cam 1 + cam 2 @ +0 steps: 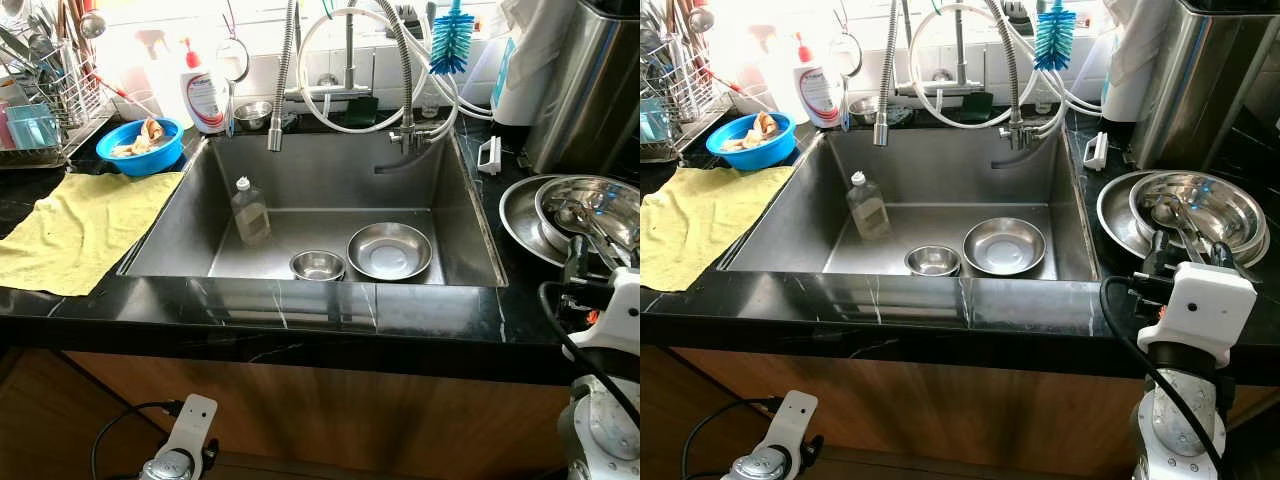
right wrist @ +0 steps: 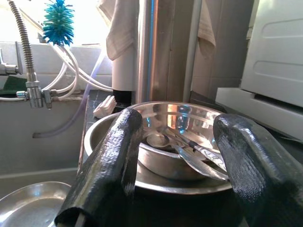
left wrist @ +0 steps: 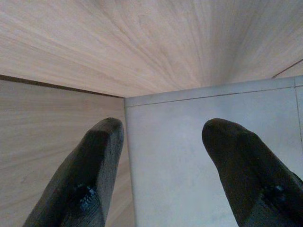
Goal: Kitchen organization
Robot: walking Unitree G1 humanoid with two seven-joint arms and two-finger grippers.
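Steel bowls (image 1: 590,215) with spoons in them are sitting stacked on the black worktop (image 1: 300,310) just to the right of the sink (image 1: 320,200). Right pincer (image 2: 175,161) is hovering low at the worktop edge, aimed at the stack, its fingers (image 2: 111,170) spread wide and holding nothing. Left pincer (image 3: 161,175) is hanging down by the wooden cabinet front, also spread and empty.

Inside the sink: a larger steel bowl (image 1: 389,250) and a small steel bowl (image 1: 318,265) are lying side by side near the front wall, a clear bottle (image 1: 250,212) leaning at the left wall. Yellow cloth (image 1: 80,225) and blue bowl (image 1: 140,146) are lying left of the sink.

Judgement: step in hand is likely reaching for the stack. Rims are thin and slick, so one finger should be going inside the top bowl's rim and one outside, clear of the spoons. A lift kept level would be keeping the loose cutlery from sliding out.
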